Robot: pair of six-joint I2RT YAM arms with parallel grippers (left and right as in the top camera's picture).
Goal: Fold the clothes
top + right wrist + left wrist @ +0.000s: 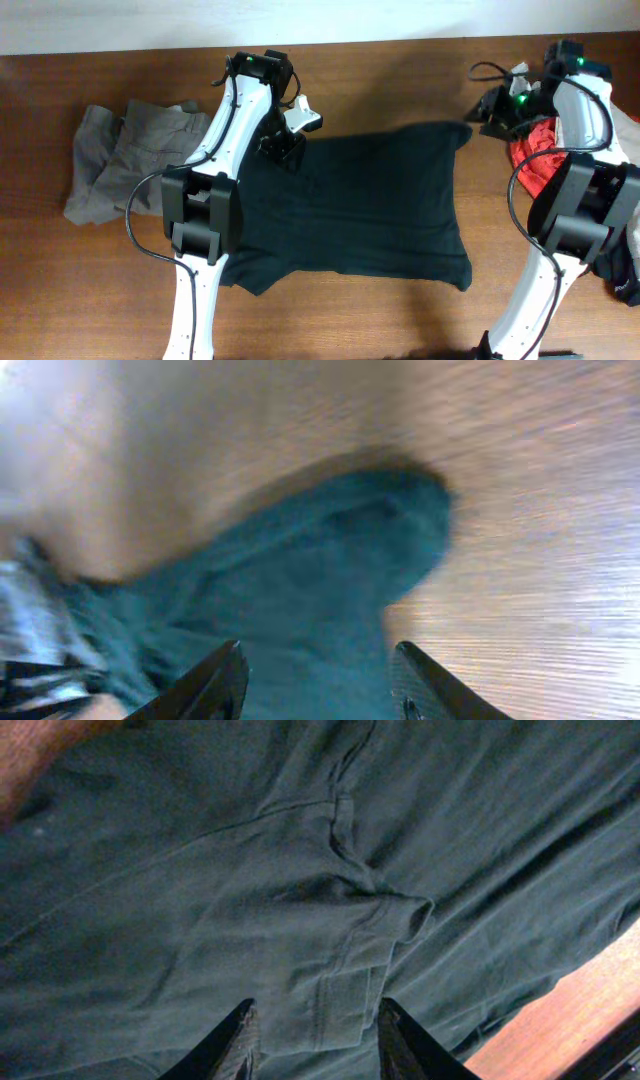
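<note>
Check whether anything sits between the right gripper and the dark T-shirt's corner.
Nothing visible does. In the right wrist view the open right gripper faces the dark short-sleeved fabric T-shirt directly, its corner lying on the brown wooden table. The picture is blurred, so small things could be missed.

T-shirt [370, 205]: plain black, possibly dark green. Trousers [120, 160]: grey-brown. Garment [540, 150] at right: red. Table [80, 290]: brown wood grain.
</note>
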